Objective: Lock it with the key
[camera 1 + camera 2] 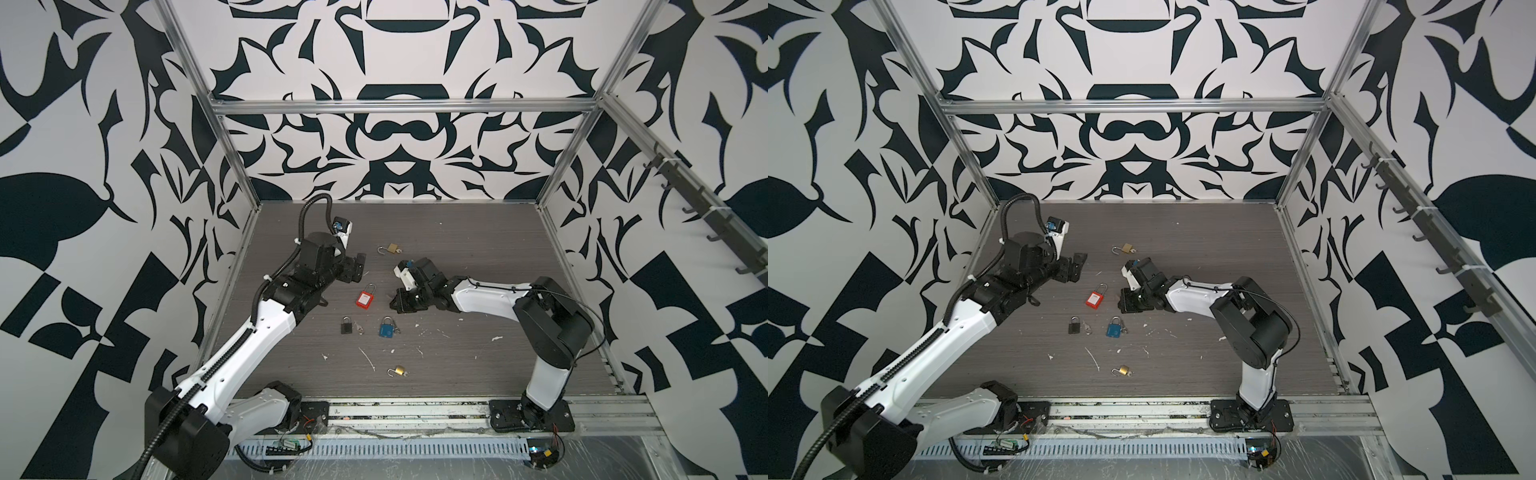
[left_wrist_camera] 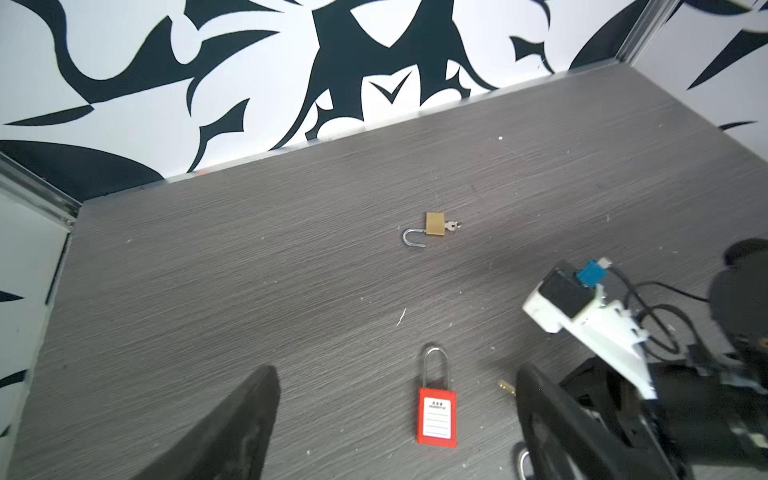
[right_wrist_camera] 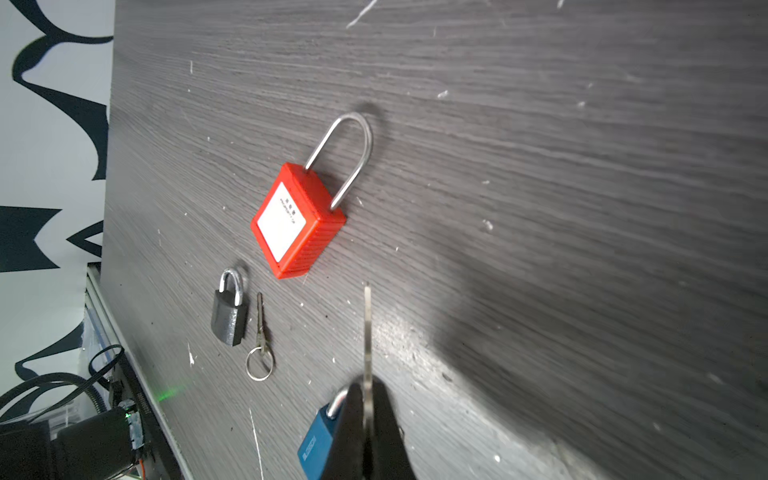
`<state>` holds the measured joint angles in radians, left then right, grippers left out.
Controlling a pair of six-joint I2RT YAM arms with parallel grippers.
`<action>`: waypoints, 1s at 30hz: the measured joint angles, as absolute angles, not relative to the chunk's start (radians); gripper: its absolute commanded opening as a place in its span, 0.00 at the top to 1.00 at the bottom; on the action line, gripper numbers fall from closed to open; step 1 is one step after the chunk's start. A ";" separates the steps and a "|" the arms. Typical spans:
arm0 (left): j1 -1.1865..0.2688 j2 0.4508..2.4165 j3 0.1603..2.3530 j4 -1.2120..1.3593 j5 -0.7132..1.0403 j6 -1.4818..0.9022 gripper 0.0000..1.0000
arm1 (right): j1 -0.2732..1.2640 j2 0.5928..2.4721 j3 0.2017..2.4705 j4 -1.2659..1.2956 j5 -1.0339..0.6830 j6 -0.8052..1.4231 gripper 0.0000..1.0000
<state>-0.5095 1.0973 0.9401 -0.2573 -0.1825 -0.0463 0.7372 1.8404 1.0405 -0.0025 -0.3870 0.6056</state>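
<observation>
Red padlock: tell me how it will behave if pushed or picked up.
The red padlock lies flat on a broad face, so a push should slide it rather than roll it. Its blocky ribbed body looks rigid and probably grips well. Lifted by its long thin shackle, it may swing.

Two white-and-black arms, each ending in a black gripper.

The left arm (image 1: pixel 257 328) and right arm (image 1: pixel 486 296) share glossy white link shells and bulky matte-black joint housings (image 1: pixel 552 324). A ribbed black conduit (image 1: pixel 232 347) runs along the left arm, fastened with white cable ties (image 1: pixel 268 277). The right arm carries only a thin black cable (image 1: pixel 592 313). Each wrist bears a white camera housing (image 2: pixel 582 316) with a blue plug (image 2: pixel 590 276). The left gripper (image 1: pixel 358 266) and right gripper (image 1: pixel 395 302) are black, with broad tapered fingers (image 2: pixel 232 428). In both top views, black base plates (image 1: pixel 559 415) dotted with screws (image 1: pixel 497 413) sit at 7 and 5 o'clock.
</observation>
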 measured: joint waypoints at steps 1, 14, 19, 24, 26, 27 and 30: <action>-0.509 1.089 0.920 -0.240 -0.178 -0.048 0.06 | 0.737 1.854 1.052 -0.007 -0.389 0.606 1.00; -0.510 1.093 0.884 -0.191 -0.163 -0.047 0.04 | 0.737 1.993 1.188 -0.046 -0.436 0.606 1.00; -0.509 1.093 0.884 -0.183 -0.163 -0.046 0.03 | 0.737 2.018 1.211 -0.056 -0.450 0.606 1.00; -0.509 1.093 0.884 -0.182 -0.163 -0.044 0.03 | 0.742 2.034 1.231 -0.057 -0.458 0.606 1.00; -0.510 1.093 0.884 -0.182 -0.163 -0.044 0.03 | 0.744 2.038 1.235 -0.057 -0.461 0.606 0.96; -0.510 1.093 0.884 -0.182 -0.163 -0.044 0.03 | 0.746 2.041 1.237 -0.057 -0.462 0.606 0.95; -0.510 1.093 0.884 -0.182 -0.163 -0.044 0.03 | 0.748 2.046 1.243 -0.057 -0.465 0.607 0.91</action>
<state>-0.5098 1.0931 0.8841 -0.1822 -0.1635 -0.0437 0.7479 2.0460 1.2434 -0.0570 -0.4648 0.6067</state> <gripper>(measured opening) 0.972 0.068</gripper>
